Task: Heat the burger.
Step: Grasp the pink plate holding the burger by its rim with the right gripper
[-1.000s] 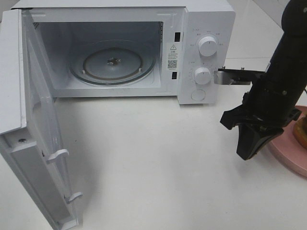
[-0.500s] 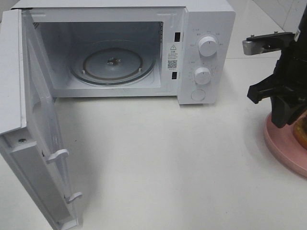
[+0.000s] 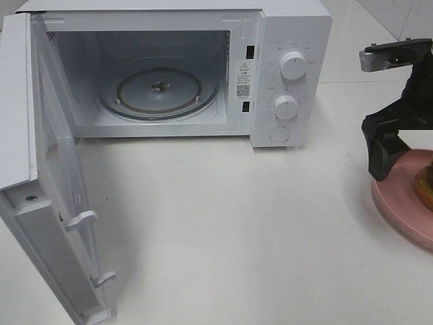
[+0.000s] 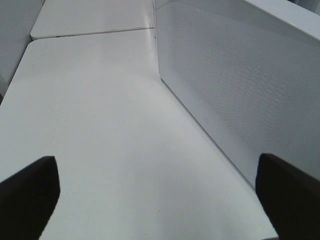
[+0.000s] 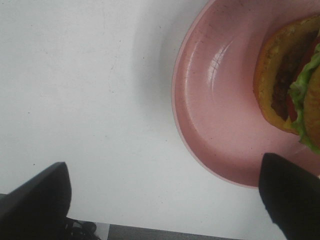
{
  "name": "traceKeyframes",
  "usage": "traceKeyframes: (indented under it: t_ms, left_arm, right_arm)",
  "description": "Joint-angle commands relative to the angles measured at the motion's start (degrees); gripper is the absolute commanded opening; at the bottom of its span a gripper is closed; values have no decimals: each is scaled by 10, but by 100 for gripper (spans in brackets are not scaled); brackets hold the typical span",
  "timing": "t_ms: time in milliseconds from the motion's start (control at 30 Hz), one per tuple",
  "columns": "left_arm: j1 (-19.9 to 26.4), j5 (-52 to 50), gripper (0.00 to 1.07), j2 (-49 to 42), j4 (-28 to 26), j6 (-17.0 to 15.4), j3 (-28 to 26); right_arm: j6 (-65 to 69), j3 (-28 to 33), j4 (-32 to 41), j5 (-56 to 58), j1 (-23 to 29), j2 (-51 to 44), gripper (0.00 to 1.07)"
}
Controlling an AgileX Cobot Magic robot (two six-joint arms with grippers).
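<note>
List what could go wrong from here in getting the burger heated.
1. The burger on the pink plate is a layered stack; the open right gripper may squash or split it.
2. A nudge could slide the plate, which lies near the edge of the table.
3. Carrying it across, the arm might clip the knobs on the microwave.

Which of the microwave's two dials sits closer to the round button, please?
The lower dial, just above the round button; the upper dial sits higher up.

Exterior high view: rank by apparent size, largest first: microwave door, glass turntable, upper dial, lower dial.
1. microwave door
2. glass turntable
3. upper dial and lower dial: they look about alike, so not ranked against each other.
</note>
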Motion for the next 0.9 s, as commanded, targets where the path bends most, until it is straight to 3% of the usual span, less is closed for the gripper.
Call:
traceKeyframes:
  t_ms: [33,267,900]
  left_arm:
    - [-2,-2,102,-15,-2,-5,2]
    - [-2,-2,102,-15,-2,-5,2]
    - [-2,-2,102,-15,-2,-5,2]
  right_arm:
    - [-7,5,-5,-10,-3,1,100]
    - [-7,53,3,-102,-15,37,96]
    - [10,100,-2,-222,-15,103,90]
